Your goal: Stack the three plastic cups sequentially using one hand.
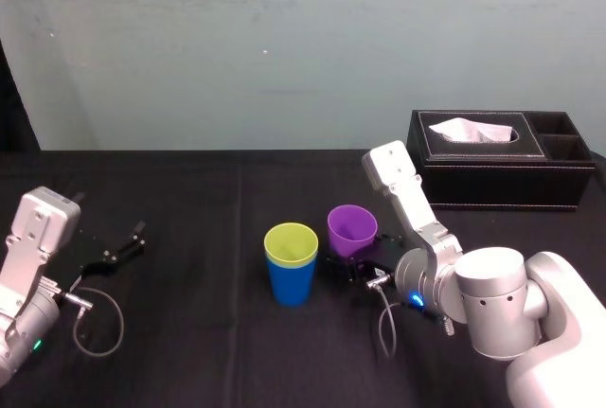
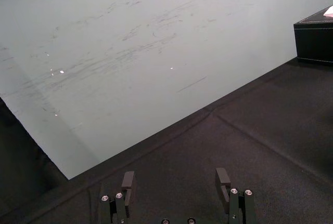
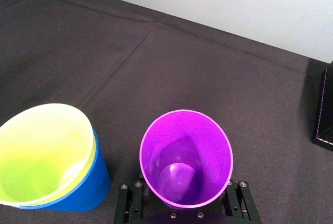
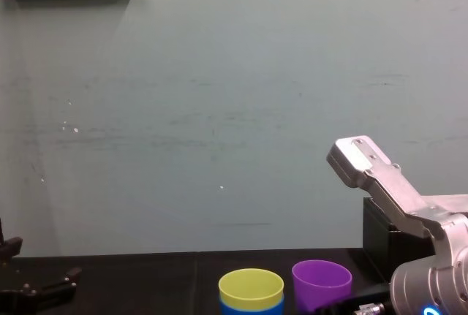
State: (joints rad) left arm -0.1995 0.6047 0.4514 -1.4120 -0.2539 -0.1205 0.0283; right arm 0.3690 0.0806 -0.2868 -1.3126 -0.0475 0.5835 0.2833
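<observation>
A yellow-green cup point(image 1: 291, 244) sits nested inside a blue cup point(image 1: 292, 287) at the middle of the black table; in the right wrist view the yellow-green cup point(image 3: 44, 151) leans a little in the blue cup point(image 3: 92, 186). Just to their right stands the purple cup point(image 1: 352, 228), mouth up and with nothing in it point(image 3: 184, 156). My right gripper point(image 1: 365, 262) reaches in low from the right and straddles the purple cup's lower body; the cup's rim hides the contact. My left gripper point(image 1: 123, 247) rests far left, open, with nothing in it point(image 2: 177, 182).
A black tissue box point(image 1: 502, 167) stands at the back right, close behind my right arm. A grey cable point(image 1: 95, 318) loops on the table near the left arm. The pale wall runs along the table's far edge.
</observation>
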